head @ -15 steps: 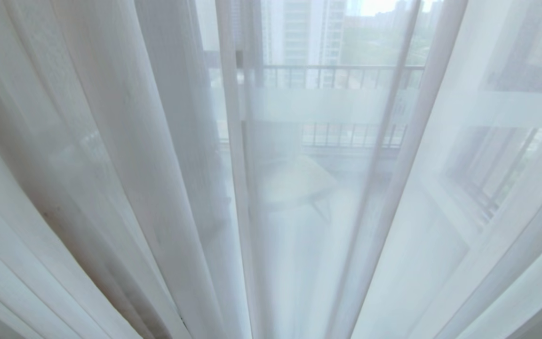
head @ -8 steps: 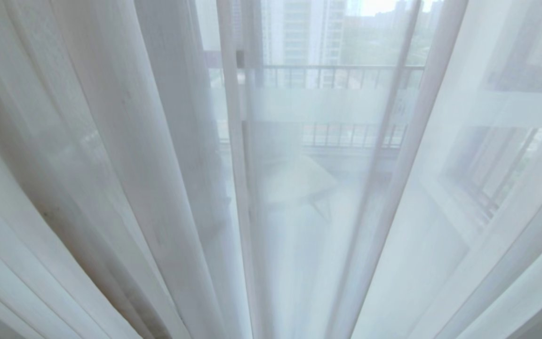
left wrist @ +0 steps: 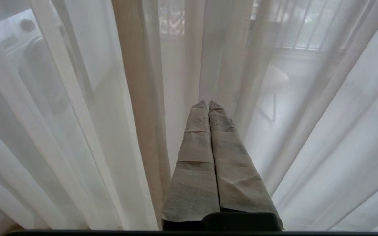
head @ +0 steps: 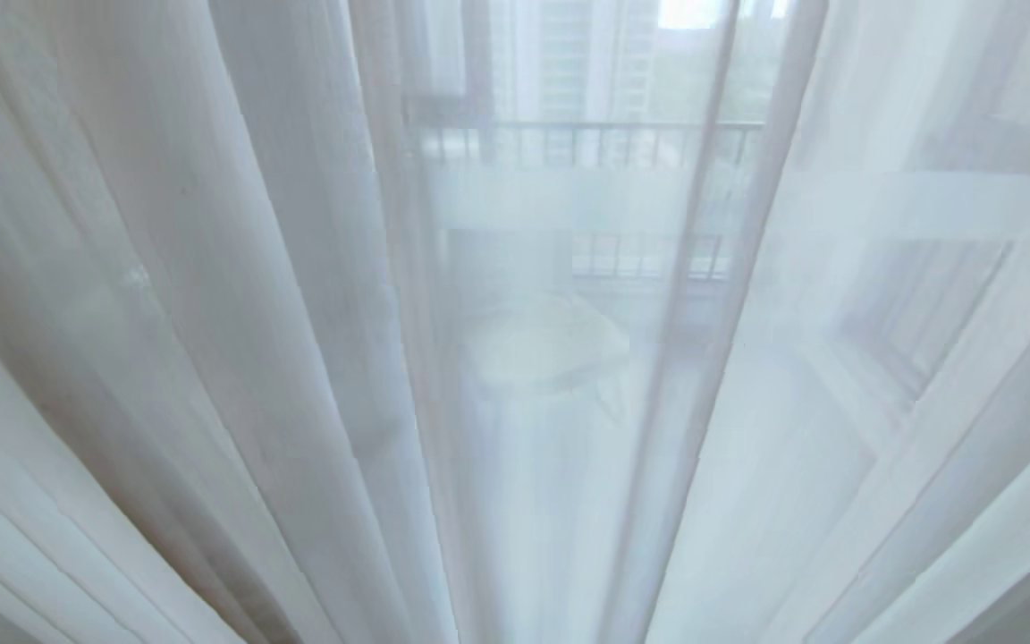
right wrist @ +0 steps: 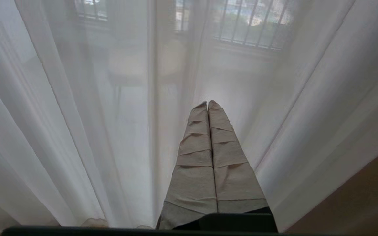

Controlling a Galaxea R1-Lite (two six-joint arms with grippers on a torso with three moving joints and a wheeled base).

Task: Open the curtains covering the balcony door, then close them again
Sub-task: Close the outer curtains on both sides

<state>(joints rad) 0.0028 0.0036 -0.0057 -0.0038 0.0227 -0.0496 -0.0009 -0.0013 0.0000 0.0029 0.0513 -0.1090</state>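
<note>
The thin translucent white sheer curtains [head: 300, 358] hang in long vertical folds straight ahead of me at twelve o'clock, drawn fully across and filling my head view from nine o'clock to three o'clock. Through them, dimly, I can make out the tall glass balcony door [head: 569, 206] with its horizontal frosted white band, and a dark balcony railing [head: 582, 143] beyond it (all hazy behind the fabric). My left gripper [left wrist: 208, 104], its fingers wrapped in beige-grey tape, points at the sheers with both fingers pressed together on nothing. My right gripper [right wrist: 207, 104], taped the same way, is likewise closed and empty, aimed at the folds ahead.
</note>
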